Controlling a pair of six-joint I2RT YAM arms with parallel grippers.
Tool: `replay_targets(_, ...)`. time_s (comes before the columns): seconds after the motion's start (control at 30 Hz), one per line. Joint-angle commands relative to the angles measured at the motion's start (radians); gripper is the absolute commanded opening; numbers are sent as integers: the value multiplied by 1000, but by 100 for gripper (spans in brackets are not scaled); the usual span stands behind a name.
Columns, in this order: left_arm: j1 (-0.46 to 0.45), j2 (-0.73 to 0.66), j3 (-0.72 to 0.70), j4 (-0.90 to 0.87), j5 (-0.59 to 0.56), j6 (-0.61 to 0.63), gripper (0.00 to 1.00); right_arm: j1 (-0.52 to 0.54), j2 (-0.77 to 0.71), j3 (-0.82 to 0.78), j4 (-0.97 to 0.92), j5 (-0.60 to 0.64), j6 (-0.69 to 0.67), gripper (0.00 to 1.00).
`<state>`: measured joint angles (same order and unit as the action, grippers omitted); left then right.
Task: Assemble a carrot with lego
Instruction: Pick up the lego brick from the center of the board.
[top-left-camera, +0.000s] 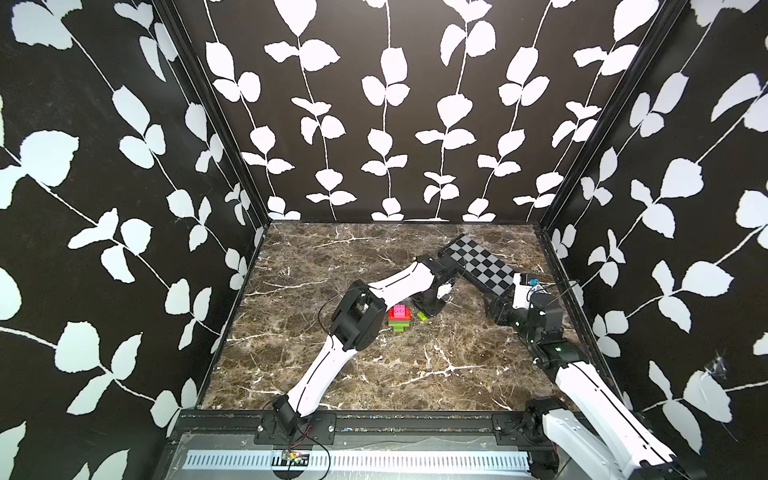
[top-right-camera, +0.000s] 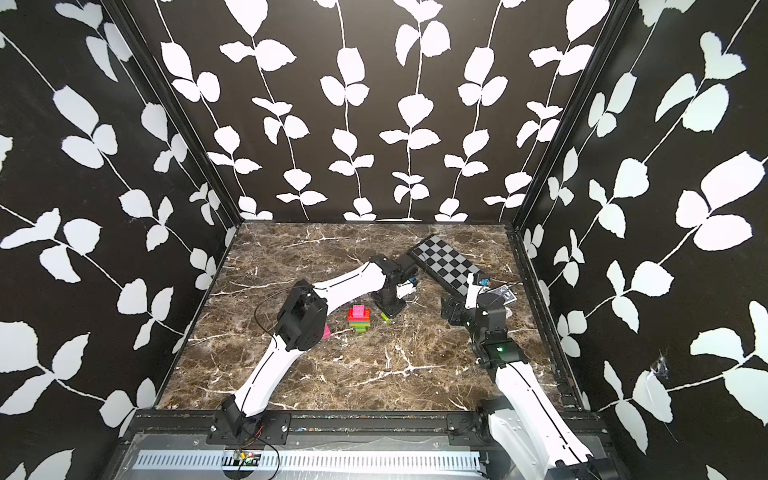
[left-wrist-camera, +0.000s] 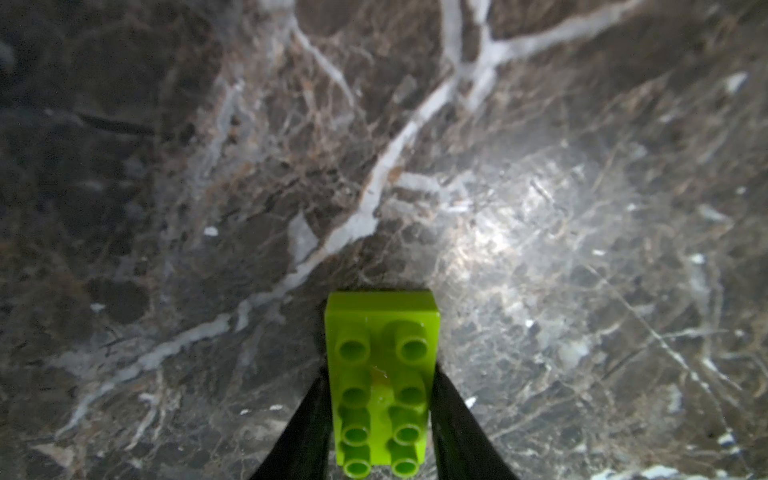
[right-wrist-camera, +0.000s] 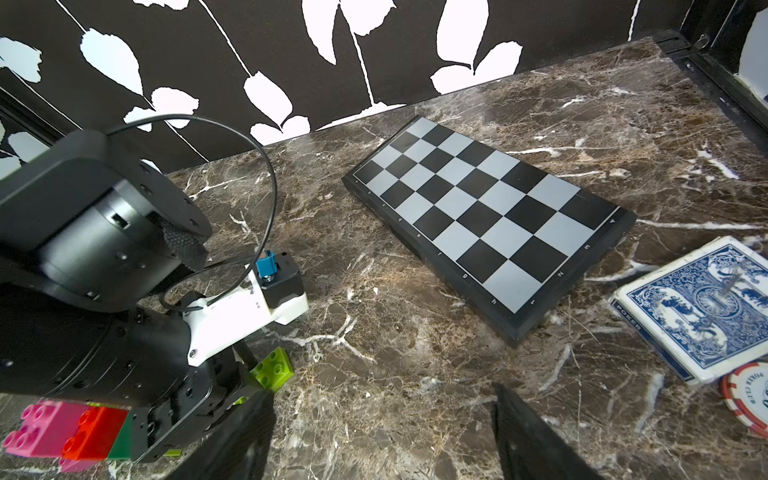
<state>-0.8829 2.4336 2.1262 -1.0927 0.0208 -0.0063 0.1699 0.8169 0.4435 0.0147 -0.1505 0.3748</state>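
Well apart from the checkered board (top-left-camera: 478, 266), on its near-left side, the carrot (top-left-camera: 400, 320) sits on the marble tabletop (top-left-camera: 374, 374). Its long axis appears upright. The pink end, studs up, is on top; below it come an orange-red layer, then lime and dark green stripes narrowing toward the lower end.

Between carrot and board, the left gripper (left-wrist-camera: 379, 372) points down at the table. Its two dark fingers (left-wrist-camera: 453, 411) press against the long sides of a lime brick (left-wrist-camera: 382, 328), pinching it. This two-by-four brick lies studs up, with its long axis in line with the fingers. Its free end projects past the fingertips on the side toward the board. Whether it touches the marble cannot be told. It is just beside the carrot, not touching it.

By the board's near end, the right gripper (right-wrist-camera: 381, 390) hovers with its fingers (right-wrist-camera: 528, 432) spread wide over bare marble. A blue card box (right-wrist-camera: 698, 307) and a poker chip (right-wrist-camera: 748, 399) lie just beside that end of the board.
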Motion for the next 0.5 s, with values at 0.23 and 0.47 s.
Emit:
replay_targets(0.23,2,-92,-27,150,46,113,15,-3,-34,-26,-3,8,-15,82)
replay_targets(0.47,45,-326,-45,109,150,369,8,-2,-117,-15,-48,-18,-73,78)
